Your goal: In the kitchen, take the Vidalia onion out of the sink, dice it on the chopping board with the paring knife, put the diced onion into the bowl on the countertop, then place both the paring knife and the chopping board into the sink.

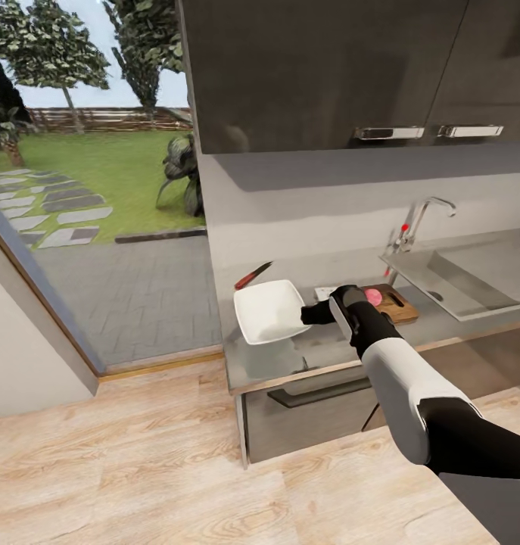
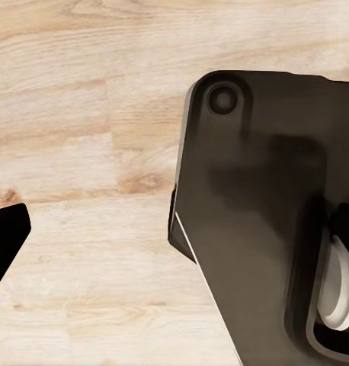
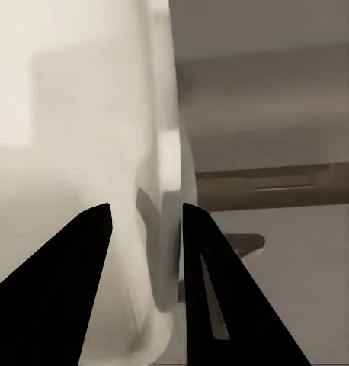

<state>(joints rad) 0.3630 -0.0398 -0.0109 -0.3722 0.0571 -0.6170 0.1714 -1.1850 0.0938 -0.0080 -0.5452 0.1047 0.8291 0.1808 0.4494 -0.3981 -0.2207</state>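
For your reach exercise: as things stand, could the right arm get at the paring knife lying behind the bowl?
Probably not directly. The right gripper straddles the bowl rim, and the bowl lies between it and the paring knife against the back wall. It would likely need to go over or around the bowl.

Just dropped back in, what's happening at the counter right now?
The right gripper has its fingers straddling the rim of the white bowl on the countertop. The onion sits on the chopping board beside the sink. The knife lies behind the bowl.
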